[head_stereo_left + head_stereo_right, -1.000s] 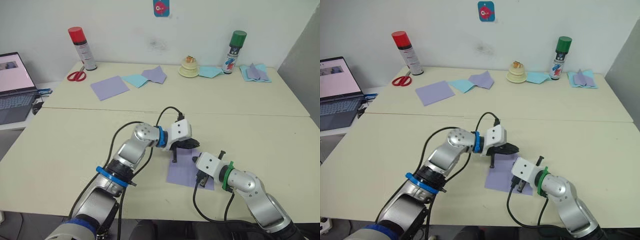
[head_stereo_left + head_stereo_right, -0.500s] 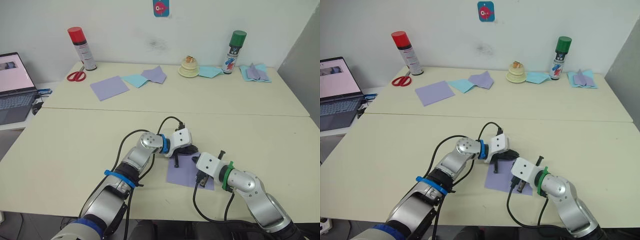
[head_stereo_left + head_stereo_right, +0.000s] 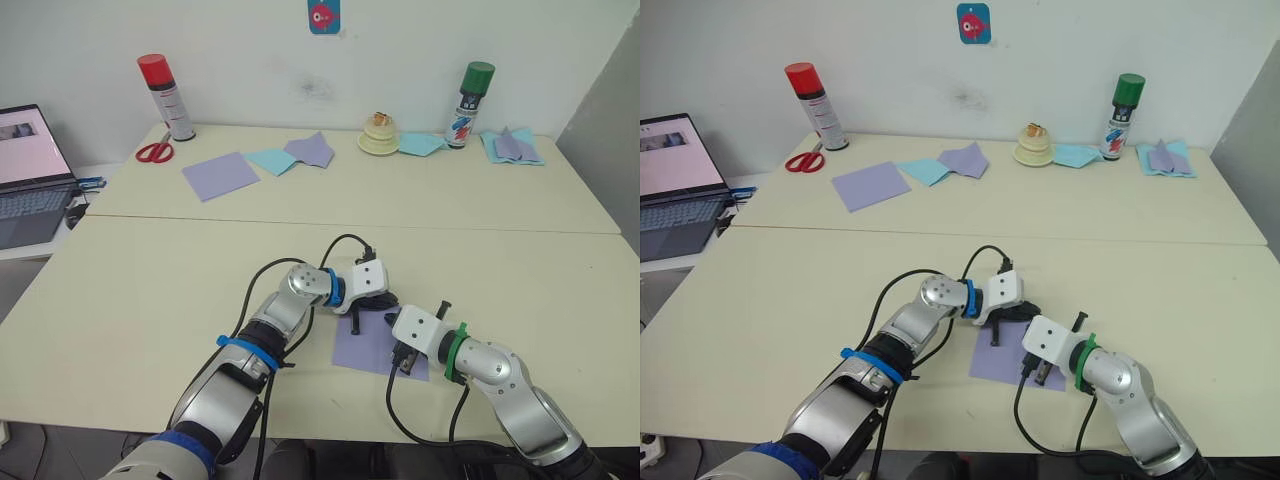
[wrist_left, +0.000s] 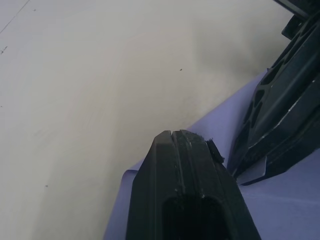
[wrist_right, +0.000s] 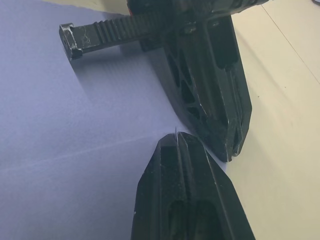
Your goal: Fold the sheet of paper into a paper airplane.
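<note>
The sheet of paper [image 3: 366,345] is lavender and lies flat on the cream table [image 3: 150,290] near the front edge; a faint crease crosses it in the right wrist view [image 5: 75,115]. My left gripper [image 3: 378,301] is shut, its tips down at the sheet's far edge [image 4: 220,120]. My right gripper [image 3: 402,362] is also shut and rests on the sheet's far right part. The two grippers sit close together, the left one's fingers [image 5: 210,90] just beyond the right one's tips. Whether either pinches the paper I cannot tell.
Along the back of the table stand a red-capped spray can [image 3: 167,97], scissors [image 3: 152,152], a smaller lavender sheet [image 3: 220,175], light-blue and lavender folded pieces [image 3: 295,155], a cream roll [image 3: 378,135], a green-capped can [image 3: 468,105] and more papers [image 3: 510,147]. A laptop [image 3: 30,175] is at the left.
My left gripper has come down and forward onto the sheet's far edge, closer to the right gripper. The right gripper and the sheet have stayed in place.
</note>
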Action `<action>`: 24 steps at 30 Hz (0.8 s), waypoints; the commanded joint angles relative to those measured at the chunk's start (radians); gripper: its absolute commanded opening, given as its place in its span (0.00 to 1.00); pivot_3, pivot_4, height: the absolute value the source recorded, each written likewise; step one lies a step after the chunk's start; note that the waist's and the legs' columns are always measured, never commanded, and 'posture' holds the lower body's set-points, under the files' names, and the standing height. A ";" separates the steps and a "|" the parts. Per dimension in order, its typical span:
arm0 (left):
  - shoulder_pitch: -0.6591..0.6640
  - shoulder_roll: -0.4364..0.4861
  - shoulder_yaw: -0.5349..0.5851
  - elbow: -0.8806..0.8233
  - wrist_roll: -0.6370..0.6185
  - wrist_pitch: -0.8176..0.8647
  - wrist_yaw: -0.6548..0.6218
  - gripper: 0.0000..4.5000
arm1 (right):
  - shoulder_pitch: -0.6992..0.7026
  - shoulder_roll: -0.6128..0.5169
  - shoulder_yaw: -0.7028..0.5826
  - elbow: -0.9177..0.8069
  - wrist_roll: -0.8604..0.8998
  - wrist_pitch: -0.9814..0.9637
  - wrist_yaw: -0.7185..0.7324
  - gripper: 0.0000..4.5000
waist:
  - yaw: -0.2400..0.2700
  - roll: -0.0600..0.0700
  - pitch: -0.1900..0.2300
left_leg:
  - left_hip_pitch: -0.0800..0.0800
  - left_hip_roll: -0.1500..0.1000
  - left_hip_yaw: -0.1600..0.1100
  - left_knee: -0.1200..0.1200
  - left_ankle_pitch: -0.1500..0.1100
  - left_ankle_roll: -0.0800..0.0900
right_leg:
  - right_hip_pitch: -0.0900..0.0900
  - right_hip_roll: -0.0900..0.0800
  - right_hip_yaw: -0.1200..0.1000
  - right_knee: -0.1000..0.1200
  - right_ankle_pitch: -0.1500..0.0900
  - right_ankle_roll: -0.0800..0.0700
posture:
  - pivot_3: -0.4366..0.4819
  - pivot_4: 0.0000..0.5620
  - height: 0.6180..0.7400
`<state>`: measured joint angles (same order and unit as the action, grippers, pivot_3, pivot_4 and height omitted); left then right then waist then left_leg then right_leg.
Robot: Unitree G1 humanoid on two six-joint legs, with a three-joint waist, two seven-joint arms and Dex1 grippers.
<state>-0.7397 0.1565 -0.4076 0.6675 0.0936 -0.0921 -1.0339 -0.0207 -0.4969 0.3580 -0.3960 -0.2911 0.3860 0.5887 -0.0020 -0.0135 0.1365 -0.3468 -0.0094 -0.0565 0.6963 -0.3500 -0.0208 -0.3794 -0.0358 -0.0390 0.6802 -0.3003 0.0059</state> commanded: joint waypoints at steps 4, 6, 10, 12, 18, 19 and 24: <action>0.001 -0.007 -0.026 0.023 0.042 0.021 0.003 0.00 | 0.049 0.000 0.025 0.041 0.028 0.043 0.035 0.04 | 0.000 -0.001 -0.001 | 0.000 0.000 0.000 0.000 0.000 0.000 | 0.000 0.000 0.000 0.000 0.000 0.000 | 0.48 0.27 0.81; 0.002 -0.007 -0.025 0.023 0.044 0.021 0.003 0.00 | 0.053 0.000 0.019 0.035 0.032 0.046 0.036 0.14 | 0.000 -0.001 -0.001 | 0.000 0.000 0.000 0.000 0.000 0.000 | 0.000 0.000 0.000 0.000 0.000 0.000 | 0.48 0.27 0.81; 0.008 -0.006 -0.028 0.028 0.049 0.016 0.003 0.00 | 0.083 -0.020 -0.026 -0.036 0.078 0.030 0.053 0.34 | 0.001 -0.001 -0.001 | 0.000 0.000 0.000 0.000 0.000 0.000 | 0.000 0.000 0.000 0.000 0.000 0.000 | 0.48 0.27 0.81; 0.011 -0.006 -0.029 0.027 0.049 0.016 0.003 0.00 | 0.111 -0.039 -0.055 -0.093 0.111 0.030 0.072 0.34 | 0.001 -0.001 -0.001 | 0.000 0.000 0.000 0.000 0.000 0.000 | 0.000 0.000 0.000 0.000 0.000 0.001 | 0.48 0.27 0.81; 0.011 -0.003 -0.032 0.034 0.051 0.011 0.004 0.00 | 0.186 -0.095 -0.203 -0.266 0.290 0.045 0.149 0.34 | 0.001 -0.002 0.000 | 0.000 0.000 -0.001 0.000 0.000 0.000 | 0.000 0.000 0.000 0.000 -0.001 0.001 | 0.48 0.27 0.81; 0.011 -0.003 -0.032 0.035 0.052 0.009 0.003 0.00 | 0.189 -0.092 -0.241 -0.287 0.327 0.057 0.151 0.34 | 0.001 -0.002 0.000 | 0.000 0.000 0.000 0.000 -0.001 0.001 | 0.000 0.000 0.000 0.000 -0.001 0.001 | 0.48 0.27 0.81; 0.010 -0.003 -0.037 0.041 0.054 0.002 0.001 0.00 | 0.147 -0.036 -0.348 -0.304 0.478 0.185 0.120 0.20 | 0.001 -0.002 0.000 | 0.000 0.000 -0.001 0.000 -0.002 0.004 | 0.000 0.000 0.000 0.000 -0.001 0.001 | 0.48 0.27 0.81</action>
<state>-0.7412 0.1498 -0.4153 0.6742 0.1090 -0.0990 -1.0329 0.1376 -0.5401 0.0352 -0.6758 0.1408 0.5362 0.7188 -0.0008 -0.0154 0.1365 -0.3470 -0.0096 -0.0576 0.6962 -0.3521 -0.0172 -0.3789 -0.0362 -0.0394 0.6799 -0.3009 0.0070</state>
